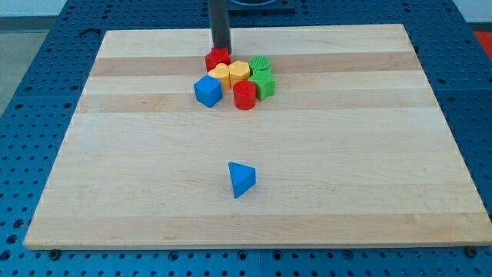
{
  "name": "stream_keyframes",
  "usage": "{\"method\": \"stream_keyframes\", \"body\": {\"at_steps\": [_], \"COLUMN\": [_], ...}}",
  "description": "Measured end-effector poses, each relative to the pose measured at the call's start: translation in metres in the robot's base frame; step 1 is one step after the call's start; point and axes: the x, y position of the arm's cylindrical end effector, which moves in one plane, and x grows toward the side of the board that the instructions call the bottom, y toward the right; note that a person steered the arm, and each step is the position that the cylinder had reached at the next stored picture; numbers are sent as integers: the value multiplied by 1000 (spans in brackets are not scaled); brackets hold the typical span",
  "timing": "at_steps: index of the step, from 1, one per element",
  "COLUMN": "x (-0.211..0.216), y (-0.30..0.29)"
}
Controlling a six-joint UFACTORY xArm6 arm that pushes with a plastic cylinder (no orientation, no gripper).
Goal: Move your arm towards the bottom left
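my tip [221,48], the bottom end of the straight dark rod, sits near the view's top, just behind the small red plastic block [217,57]. i cannot tell if it touches that block. there is no end effector on this arm that can spread or pinch, just the plain rod, so it can only push.

the pale wooden table [346,185] looks smooth and flat, with light and darker stripes in the wood. most blocks are bunched up close together under my tip: the red one at the back, a yellow plastic block [221,74] and another yellow block [239,71] next to it, a green ridged block [260,64], a green star-like block [264,83], a red round cylinder block [244,95], and a blue cube-like block [207,91] on the bunch's left. a blue pointed wedge block [241,178] sits alone, well apart, toward the view's bottom.

the blocks look hard, small and light, so i think they would slide easily. going to the bottom left, my tip would likely bump the red block and then the blue cube-like one. the rod looks stiff and will not bend.
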Motion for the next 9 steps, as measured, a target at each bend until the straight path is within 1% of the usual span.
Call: {"method": "stream_keyframes", "body": {"at_steps": [2,3,4,6,7,8,9], "x": [11,52,62,29,67,140,154], "y": [102,126,127,127,134,140,129]}}
